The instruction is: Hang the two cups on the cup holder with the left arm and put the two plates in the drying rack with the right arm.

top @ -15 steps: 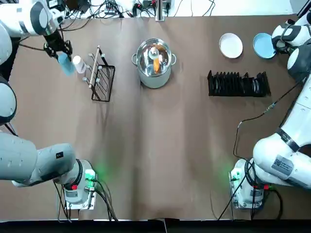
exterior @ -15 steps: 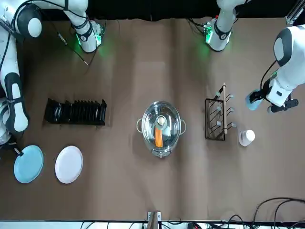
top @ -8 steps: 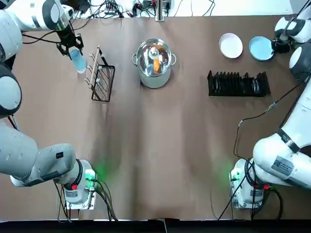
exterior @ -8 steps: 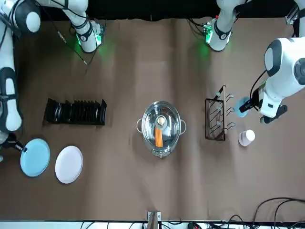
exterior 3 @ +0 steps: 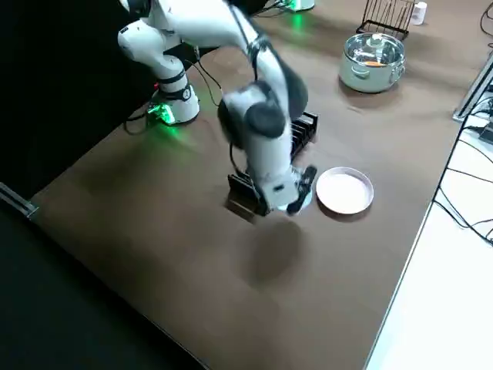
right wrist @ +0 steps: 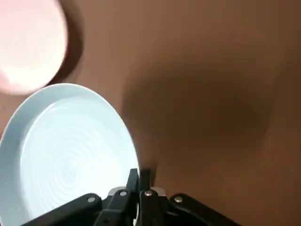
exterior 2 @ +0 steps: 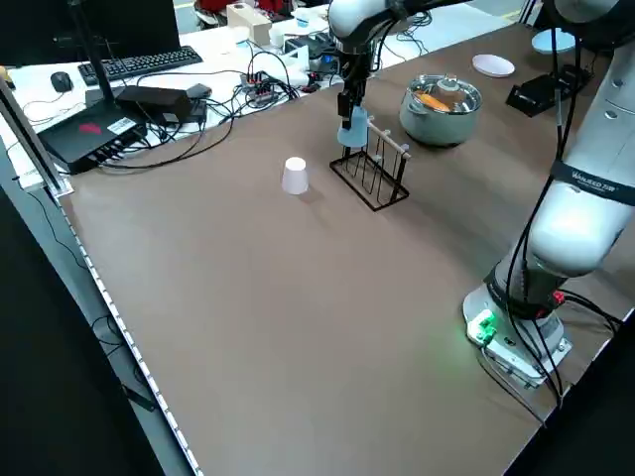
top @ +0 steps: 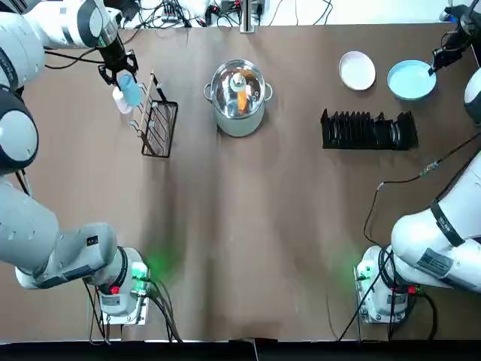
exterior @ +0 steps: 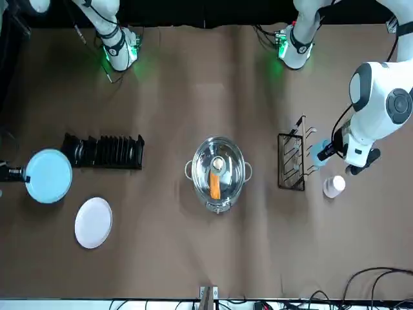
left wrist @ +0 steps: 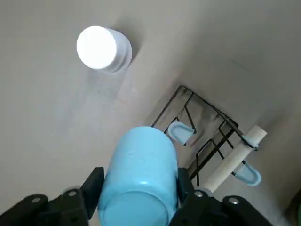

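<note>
My left gripper point(top: 124, 78) is shut on the light blue cup point(top: 130, 90), held right beside the cup holder's point(top: 155, 118) pale peg bar. In the left wrist view the blue cup point(left wrist: 138, 181) hangs over the wire stand point(left wrist: 212, 143). The white cup point(exterior: 333, 186) stands on the table just outside the holder. My right gripper point(top: 437, 63) is shut on the rim of the light blue plate point(top: 411, 80), held above the table beyond the drying rack point(top: 368, 130). The white plate point(top: 356, 70) lies flat next to it.
A steel pot point(top: 239, 96) with an orange item inside stands between the cup holder and the rack. Cables and a keyboard lie past the table's far edge. Both arm bases sit at the near edge, green lights on.
The left gripper has carried the blue cup rightward, from near the white cup to the holder's pegs. The right gripper has lifted the blue plate and brought it toward the rack.
</note>
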